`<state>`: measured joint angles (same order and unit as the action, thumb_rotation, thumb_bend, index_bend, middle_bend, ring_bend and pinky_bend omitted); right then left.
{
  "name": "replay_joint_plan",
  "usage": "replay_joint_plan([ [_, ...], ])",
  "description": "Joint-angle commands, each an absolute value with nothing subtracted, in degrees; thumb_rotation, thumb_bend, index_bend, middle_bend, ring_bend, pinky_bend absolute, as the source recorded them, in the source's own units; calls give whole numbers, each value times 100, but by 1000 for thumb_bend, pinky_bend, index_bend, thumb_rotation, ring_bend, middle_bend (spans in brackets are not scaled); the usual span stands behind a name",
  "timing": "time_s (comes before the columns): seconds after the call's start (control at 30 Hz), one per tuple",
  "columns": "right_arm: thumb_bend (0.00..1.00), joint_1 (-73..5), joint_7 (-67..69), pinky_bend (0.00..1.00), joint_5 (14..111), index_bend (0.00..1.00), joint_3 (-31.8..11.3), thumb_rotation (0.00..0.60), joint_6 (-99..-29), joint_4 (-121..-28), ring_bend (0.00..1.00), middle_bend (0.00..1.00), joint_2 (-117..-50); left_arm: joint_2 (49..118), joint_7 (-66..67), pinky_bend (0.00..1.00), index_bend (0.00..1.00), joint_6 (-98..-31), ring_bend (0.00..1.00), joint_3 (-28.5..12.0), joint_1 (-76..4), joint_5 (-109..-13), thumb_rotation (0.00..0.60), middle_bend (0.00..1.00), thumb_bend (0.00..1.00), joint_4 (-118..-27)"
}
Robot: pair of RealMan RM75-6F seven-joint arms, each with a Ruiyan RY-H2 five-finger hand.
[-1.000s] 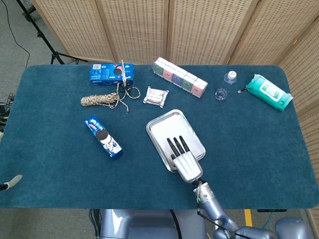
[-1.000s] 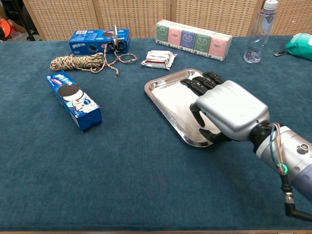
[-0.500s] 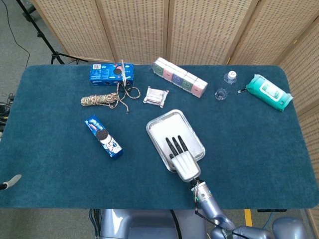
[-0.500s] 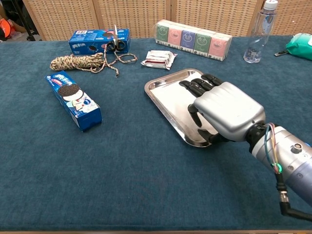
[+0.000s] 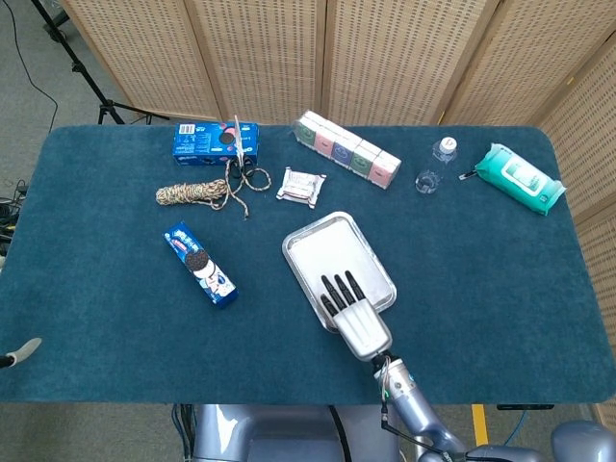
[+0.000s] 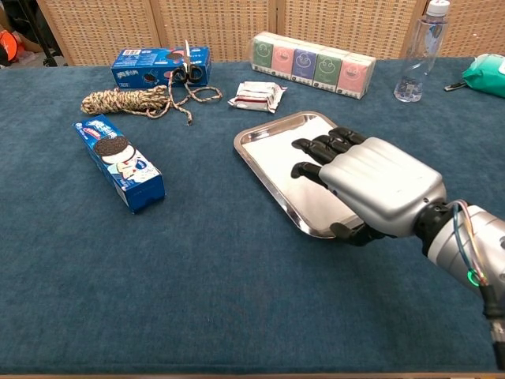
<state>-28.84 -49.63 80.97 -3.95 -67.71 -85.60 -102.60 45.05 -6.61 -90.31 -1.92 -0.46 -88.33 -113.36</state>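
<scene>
Since a second ago the right hand (image 6: 371, 193) has drawn back a little toward the near edge of the surface (image 5: 115, 327) and flattened out, so its dark fingers (image 6: 319, 146) now reach less far over the metal tray (image 5: 322, 245) than they did. It lies palm down over the tray's near right corner, fingers apart and stretched forward, holding nothing; the chest view shows the thumb curled down at the tray's near rim, though whether it touches the rim I cannot tell. The tray sits just ahead of and under this hand, near the middle of the surface, its long axis running on a diagonal from the near right toward the far left, roughly in line with the fingers. In the head view the same hand (image 5: 354, 316) covers only the tray's near end and the rest of the pan is bare. The left hand is not in view in either camera, so the right one is plainly the nearer. Further out, a small foil packet (image 5: 301, 185) lies just beyond the tray's far end, a row of tissue packs (image 5: 346, 152) behind it, a cookie box (image 5: 200, 264) well off toward the left edge, a coil of rope (image 5: 197, 193) beyond that, and a water bottle (image 5: 435, 164) toward the far right corner
</scene>
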Motion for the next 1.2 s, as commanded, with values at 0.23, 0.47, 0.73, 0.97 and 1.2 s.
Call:
replay_joint_plan([
  [0.23,136,-2762,-4851,0,8311,137,-365,600,-7090,-9405,0,0,-9804,4492,-693,0,0,-9028,0,-188,-44,-8834,600,0,0,-11334],
  [0.47,142,-2724,-4054,0,8370,137,-564,600,-7159,-10128,0,0,-9025,4487,-704,0,0,-9056,0,-167,-25,-8895,600,0,0,-11335],
  [0.73,0,-2154,-2838,0,9194,127,-412,600,-8250,-10303,0,0,-8036,4582,-438,0,0,-9093,0,-126,8,-8959,600,0,0,-11364],
  [0.97,0,-1347,-1310,0,9649,45,-125,600,-9545,-9233,0,0,-7606,4898,22,0,0,-9203,0,20,164,-9066,600,0,0,-11229],
  [1.2,0,-927,-795,0,9765,31,48,600,-9949,-8663,0,0,-7663,5116,165,0,0,-9329,0,69,271,-9127,600,0,0,-11027],
])
